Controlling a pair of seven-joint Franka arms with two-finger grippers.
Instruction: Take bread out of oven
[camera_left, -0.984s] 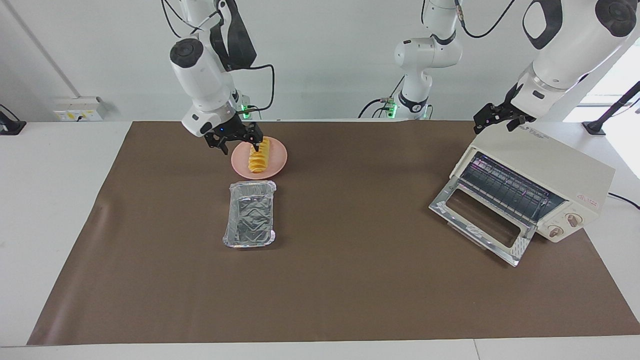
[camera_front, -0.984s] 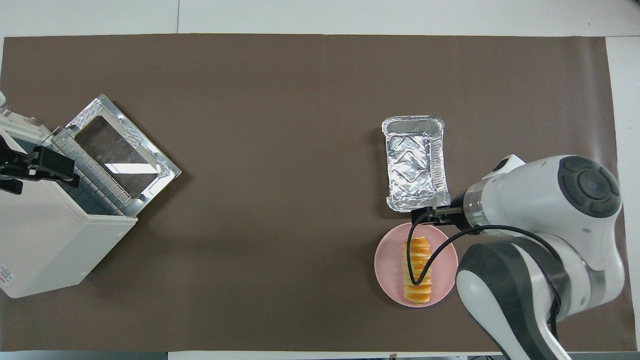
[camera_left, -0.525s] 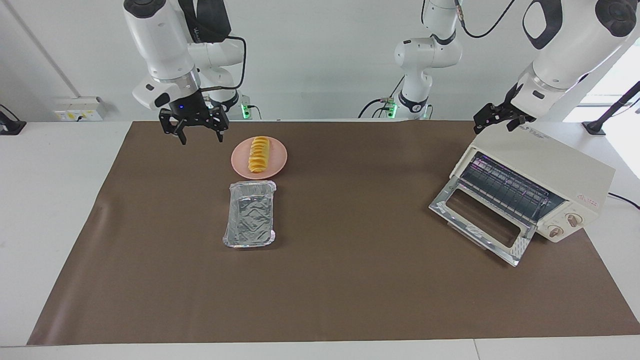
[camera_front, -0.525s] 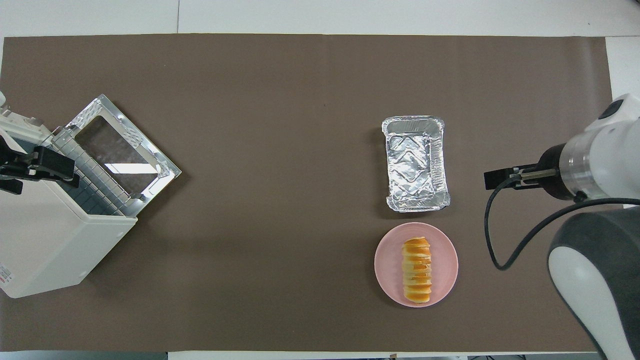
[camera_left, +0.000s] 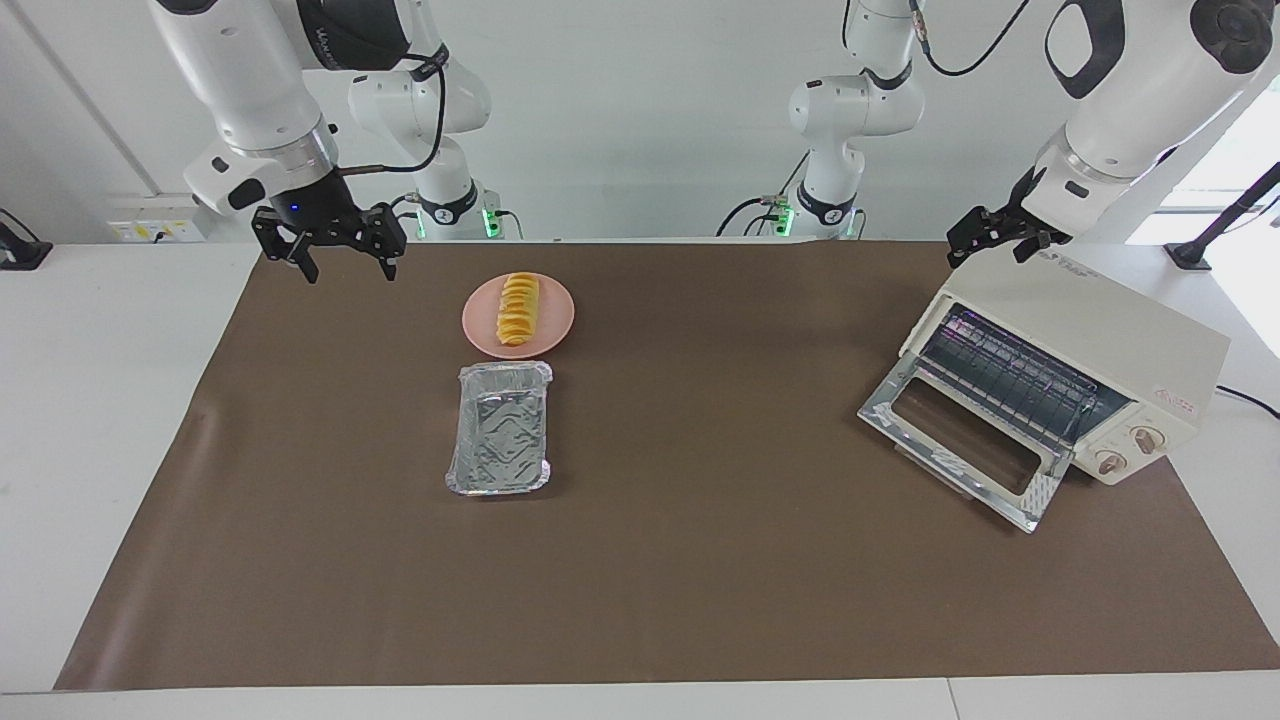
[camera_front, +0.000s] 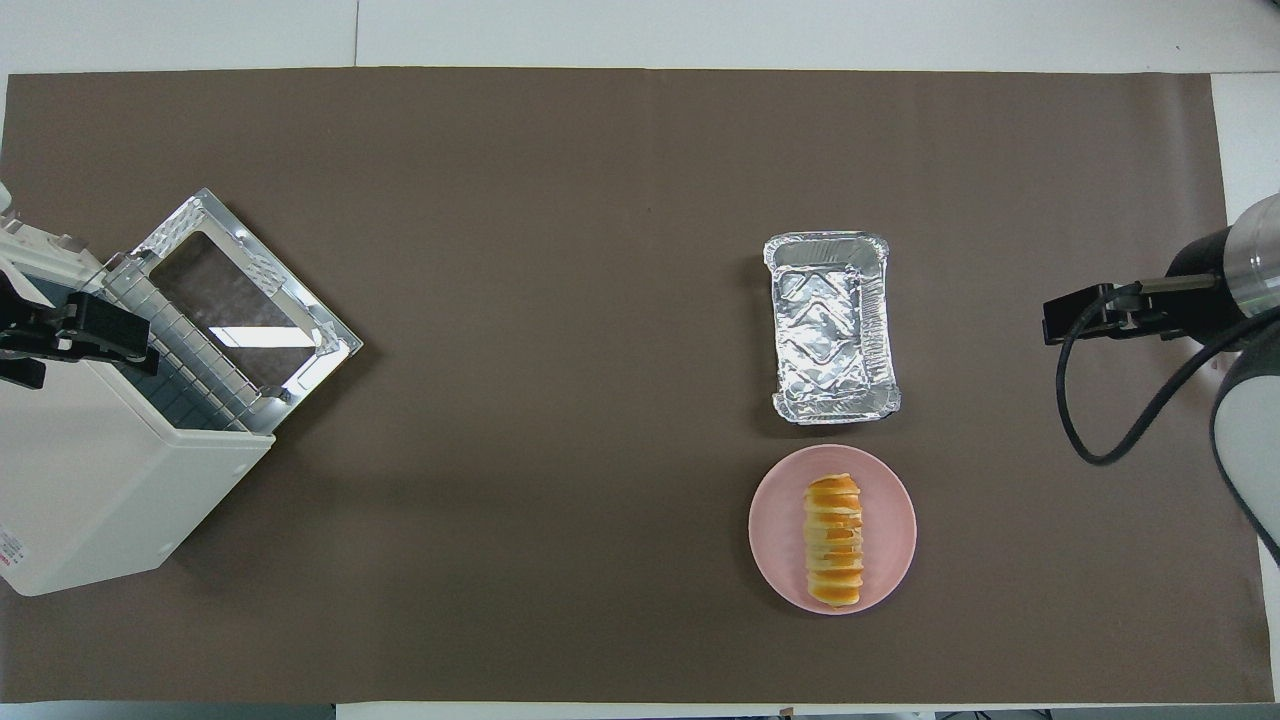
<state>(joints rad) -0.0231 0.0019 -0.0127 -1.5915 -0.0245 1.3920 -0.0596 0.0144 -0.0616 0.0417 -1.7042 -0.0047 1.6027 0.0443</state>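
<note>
Already the bread (camera_left: 518, 308) lies on the plate (camera_left: 556, 327), outside the oven (camera_left: 1075, 340), so I judge that the main work of the task is done and only the finishing step is in hand. The plate stands toward the right arm's end of the table, nearer to the robots than the tray (camera_left: 499, 427), which is just beside it and holds nothing.

The right gripper (camera_left: 340, 258) hangs in the air over the brown mat (camera_left: 700, 560) at the right arm's end. Its fingers are spread wide and there is nothing between them. It is well apart from the bread and not over the plate at all; in the overhead view the right gripper (camera_front: 1075, 318) shows near the mat's edge, clear of both plate and tray.

The left gripper (camera_left: 990, 238) is above the oven. I cannot tell if it truly touches the oven or presses it, but its fingers are spread wide. The oven door (camera_left: 960, 440) is folded down open, and the rack (camera_left: 1010, 378) inside carries nothing.

For the next move I think little is needed: the right arm may go to a rest position, well away from the plate, so that it does not disturb the bread. If the door should be closed, one gripper must lift its free edge; the task sentence does not ask this.
</note>
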